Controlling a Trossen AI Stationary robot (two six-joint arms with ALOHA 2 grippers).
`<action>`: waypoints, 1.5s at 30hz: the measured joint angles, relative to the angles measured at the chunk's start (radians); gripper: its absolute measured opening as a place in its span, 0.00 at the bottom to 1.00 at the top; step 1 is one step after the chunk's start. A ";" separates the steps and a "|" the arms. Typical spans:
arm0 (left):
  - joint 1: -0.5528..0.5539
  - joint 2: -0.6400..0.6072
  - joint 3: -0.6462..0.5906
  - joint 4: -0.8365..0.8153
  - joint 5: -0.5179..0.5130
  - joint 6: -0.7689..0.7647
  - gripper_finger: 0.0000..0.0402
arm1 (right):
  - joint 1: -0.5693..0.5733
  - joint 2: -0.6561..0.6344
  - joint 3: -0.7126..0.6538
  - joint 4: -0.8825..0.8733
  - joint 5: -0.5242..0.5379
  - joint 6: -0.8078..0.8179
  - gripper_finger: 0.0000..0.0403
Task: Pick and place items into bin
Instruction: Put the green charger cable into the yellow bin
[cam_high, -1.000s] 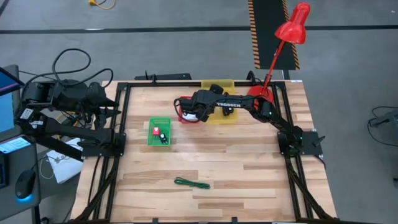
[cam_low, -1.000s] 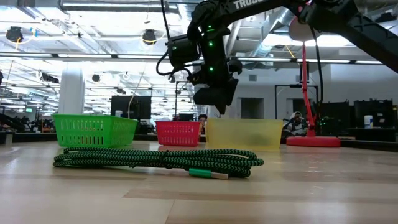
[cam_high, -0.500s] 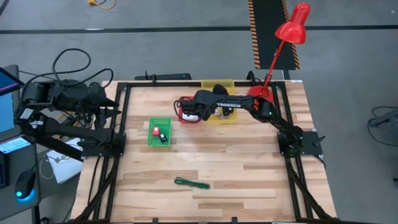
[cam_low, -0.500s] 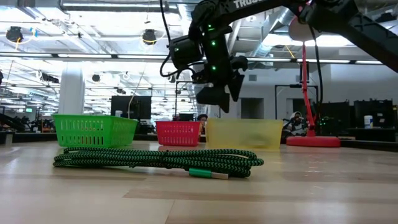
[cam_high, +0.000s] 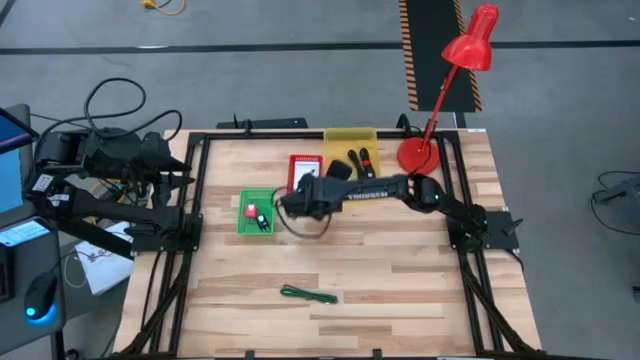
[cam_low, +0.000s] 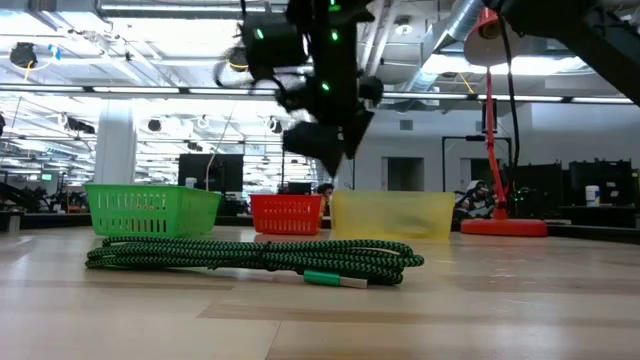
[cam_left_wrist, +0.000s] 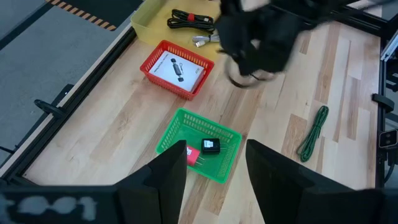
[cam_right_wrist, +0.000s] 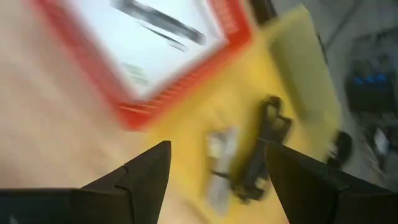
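My right gripper (cam_high: 287, 205) hangs open above the table's middle, at the near side of the red basket (cam_high: 305, 160) and yellow bin, and holds nothing; its wrist view (cam_right_wrist: 217, 148) looks back at the bins. A white printed card (cam_left_wrist: 179, 68) lies in the red basket (cam_left_wrist: 163, 51). A black-and-red cable bundle (cam_left_wrist: 189, 18) and a silvery piece (cam_right_wrist: 217, 162) lie in the yellow bin (cam_high: 350, 134). Small red and black pieces (cam_left_wrist: 202, 149) sit in the green basket. A green cable (cam_high: 308, 294) lies coiled near the table's near edge. My left gripper (cam_left_wrist: 214, 180) waits open at the left edge.
A red desk lamp (cam_high: 420, 155) stands on the far right corner beside the yellow bin. A black frame (cam_high: 200, 200) runs along the table's left, right and far edges. Bare wood lies between the baskets and the green cable (cam_low: 250, 255).
My right gripper has swung from above the red basket and yellow bin toward the table's left and near edge, turning a little. The red basket with its white card, covered by the arm before, now shows.
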 joint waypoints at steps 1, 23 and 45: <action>0.000 0.000 0.000 0.000 0.000 0.000 0.38 | 0.021 0.000 0.000 0.030 -0.002 0.000 0.63; 0.000 0.000 0.000 0.000 0.000 0.000 0.38 | 0.438 0.078 0.000 0.570 -0.247 -0.051 0.63; 0.000 0.000 0.000 0.000 0.000 0.000 0.38 | 0.475 0.080 0.000 0.464 -0.416 0.077 0.63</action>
